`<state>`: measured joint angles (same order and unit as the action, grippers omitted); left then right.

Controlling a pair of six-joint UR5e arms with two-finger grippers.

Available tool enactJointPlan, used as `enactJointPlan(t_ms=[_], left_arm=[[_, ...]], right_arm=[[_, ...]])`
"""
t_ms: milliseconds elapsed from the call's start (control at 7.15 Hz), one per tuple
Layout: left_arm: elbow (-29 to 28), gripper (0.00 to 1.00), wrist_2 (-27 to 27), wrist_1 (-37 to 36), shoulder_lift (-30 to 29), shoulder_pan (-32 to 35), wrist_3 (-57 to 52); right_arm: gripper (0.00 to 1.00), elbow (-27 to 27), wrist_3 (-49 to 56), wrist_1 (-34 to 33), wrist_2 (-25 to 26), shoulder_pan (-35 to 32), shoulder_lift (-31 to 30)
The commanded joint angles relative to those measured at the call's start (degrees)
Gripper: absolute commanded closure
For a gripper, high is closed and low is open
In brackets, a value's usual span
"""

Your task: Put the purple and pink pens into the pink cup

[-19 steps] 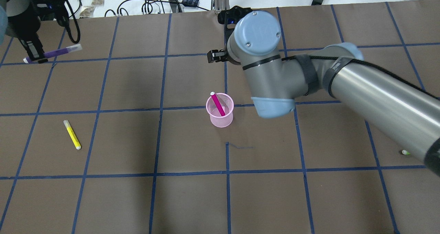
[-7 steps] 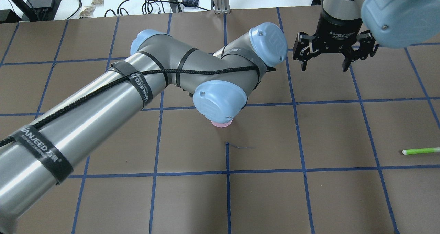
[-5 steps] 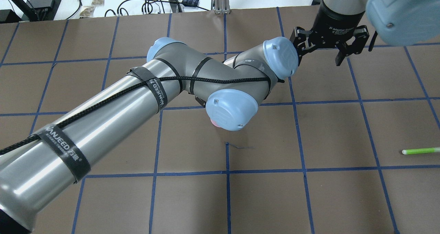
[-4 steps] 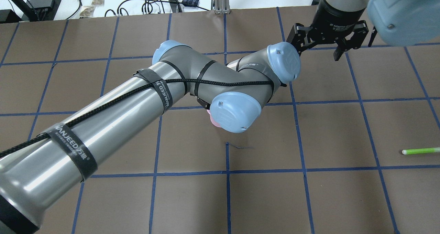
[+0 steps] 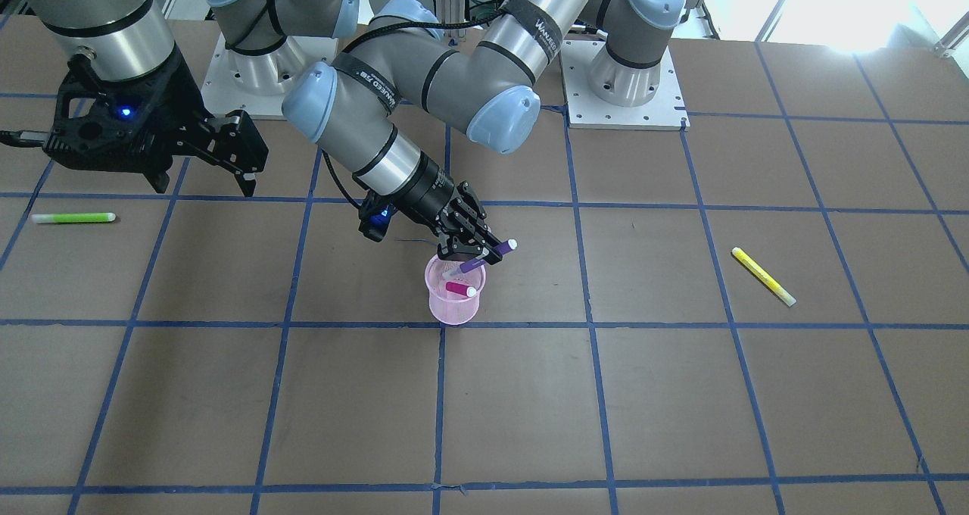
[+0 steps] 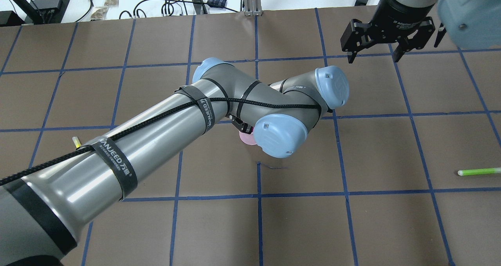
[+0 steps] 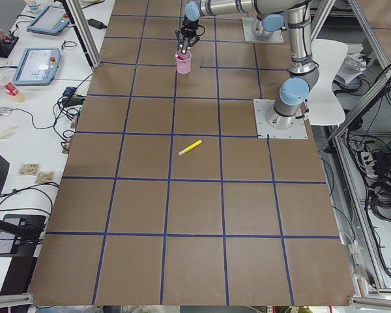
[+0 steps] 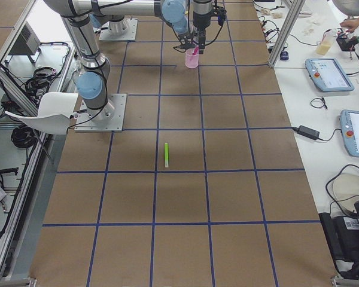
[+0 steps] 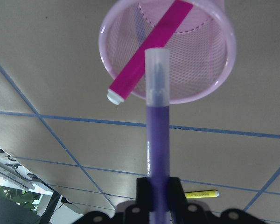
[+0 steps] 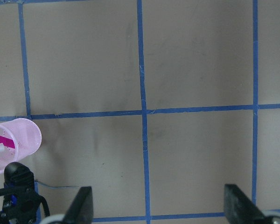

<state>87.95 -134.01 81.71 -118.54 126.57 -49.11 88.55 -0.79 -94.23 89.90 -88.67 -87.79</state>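
Observation:
The pink mesh cup (image 5: 453, 307) stands mid-table with the pink pen (image 5: 459, 290) leaning inside it. My left gripper (image 5: 475, 254) is shut on the purple pen (image 5: 477, 261) and holds it tilted, its clear-capped end at the cup's mouth. In the left wrist view the purple pen (image 9: 157, 135) points at the cup's rim (image 9: 224, 60), next to the pink pen (image 9: 149, 49). In the overhead view my left arm hides most of the cup (image 6: 246, 138). My right gripper (image 6: 372, 58) is open and empty at the far right, away from the cup.
A yellow pen (image 5: 762, 276) lies on the table on my left side. A green pen (image 5: 73, 217) lies on my right side, also in the overhead view (image 6: 479, 171). Cables and small items lie beyond the table's far edge.
My left arm has carried the purple pen from the far left to the cup and kept shifting over it. My right arm has withdrawn from the middle to the far right.

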Motion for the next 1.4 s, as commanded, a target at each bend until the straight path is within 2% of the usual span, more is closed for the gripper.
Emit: enactJointPlan(t_ms=[0,140,280,559,839,1258], left_arm=[[-0.5,0.91,-0.02,-0.32,-1.51,0.34,0.16],[-0.59,0.13,-0.11,-0.32,-1.95,0.34,0.25],[-0.85,0.0,-0.02,-0.23,-1.87,0.34,0.25],[-1.12,0.0,0.07,0.29,1.1,0.34,0.42],[0.01,0.0,1.21,0.47,6.89,-2.62,0.51],[-1.03,0.0,9.89,-0.32,15.59,-14.12,-1.6]], right_arm=[[0.0,0.05,0.69,-0.07,0.36,1.12,0.07],[0.0,0.05,0.44,0.01,0.54,1.04,-0.01],[0.0,0.13,0.26,0.01,0.54,1.04,-0.01],[0.0,0.14,0.0,0.1,0.45,0.95,-0.01],[0.0,0.14,0.08,0.02,0.45,0.95,-0.01],[0.0,-0.13,0.09,0.19,0.54,0.78,-0.19]])
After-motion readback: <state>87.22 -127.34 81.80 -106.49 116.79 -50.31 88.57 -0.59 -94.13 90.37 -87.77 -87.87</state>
